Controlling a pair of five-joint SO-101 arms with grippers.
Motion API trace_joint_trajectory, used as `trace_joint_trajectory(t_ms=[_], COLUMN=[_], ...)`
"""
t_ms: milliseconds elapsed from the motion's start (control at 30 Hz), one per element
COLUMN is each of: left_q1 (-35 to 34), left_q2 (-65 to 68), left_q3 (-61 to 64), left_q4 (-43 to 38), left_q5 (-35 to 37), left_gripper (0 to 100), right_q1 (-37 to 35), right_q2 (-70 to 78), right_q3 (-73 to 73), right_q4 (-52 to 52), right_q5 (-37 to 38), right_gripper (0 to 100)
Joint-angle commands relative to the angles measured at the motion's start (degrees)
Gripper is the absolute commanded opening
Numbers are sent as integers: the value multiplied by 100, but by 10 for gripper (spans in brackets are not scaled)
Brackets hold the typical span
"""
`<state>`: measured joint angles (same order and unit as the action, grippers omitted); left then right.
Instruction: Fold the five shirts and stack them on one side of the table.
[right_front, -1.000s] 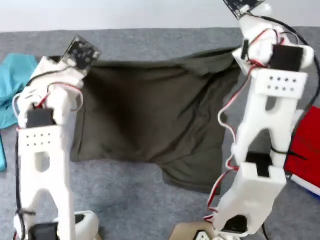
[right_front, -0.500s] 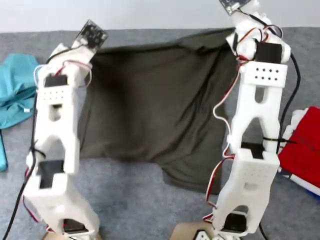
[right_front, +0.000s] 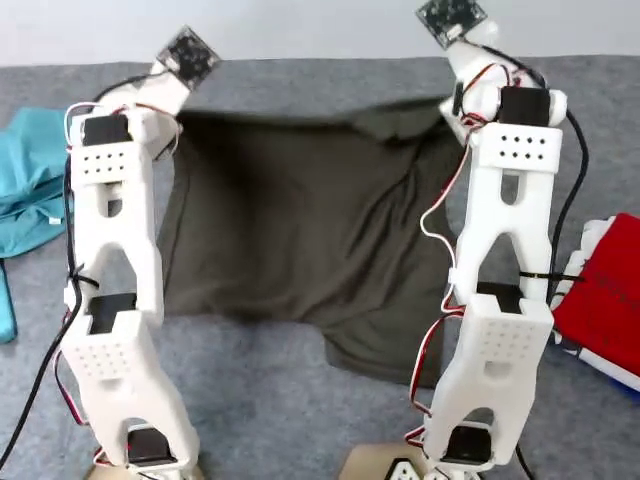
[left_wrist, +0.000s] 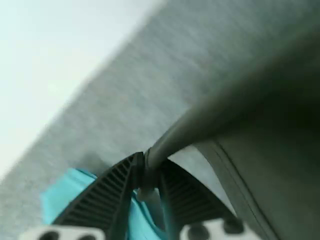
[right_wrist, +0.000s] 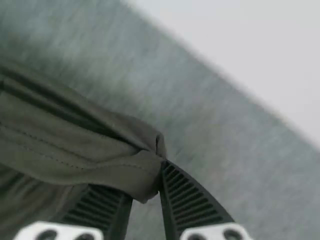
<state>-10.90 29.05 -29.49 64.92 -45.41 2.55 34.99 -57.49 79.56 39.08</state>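
Olive shirt (right_front: 300, 230) far corners clamped: one in left pincer (left_wrist: 147, 166), other in right pincer (right_wrist: 147, 186). Risk: thin bite pulled loose under uneven tension, corner dropped onto surface (right_front: 260, 400), fold skewed.

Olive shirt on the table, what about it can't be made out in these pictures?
High view: the olive shirt has its far left corner behind the left pincer, its far right corner behind the right pincer.
Wrist views: beyond the corners pinched by the left pincer and right pincer, frame edges cut it off.
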Motion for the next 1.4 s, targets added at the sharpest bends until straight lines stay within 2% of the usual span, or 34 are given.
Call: trace_joint_trajectory(t_ms=[0, 167, 333, 533, 933, 1233, 1367], left_q1=[-44, -141, -202, -255, -747, -730, -765], left_q2=[-79, -70, -70, -79, -88, -659, -782], left_q3=[-277, -347, -356, -356, -171, 1209, 1543], left_q4=[1002, 1987, 2558, 3402, 3569, 3560, 3552], left_q5=[-492, -1055, -1407, -1969, -2207, -2954, -3024], left_gripper=[5, 5, 5, 5, 5, 5, 5], right_q1=[-22, -31, -31, -180, -189, -189, -189], right_q2=[-145, -136, -462, -1569, -4084, -4945, -5077], right_q3=[-237, -668, -369, 1319, 4791, 6611, 7059], right_q4=[1042, 2308, 2352, 2352, 2334, 2316, 2264], right_q5=[-18, -18, -26, -18, -18, -18, -35], right_gripper=[10, 10, 10, 10, 10, 10, 10])
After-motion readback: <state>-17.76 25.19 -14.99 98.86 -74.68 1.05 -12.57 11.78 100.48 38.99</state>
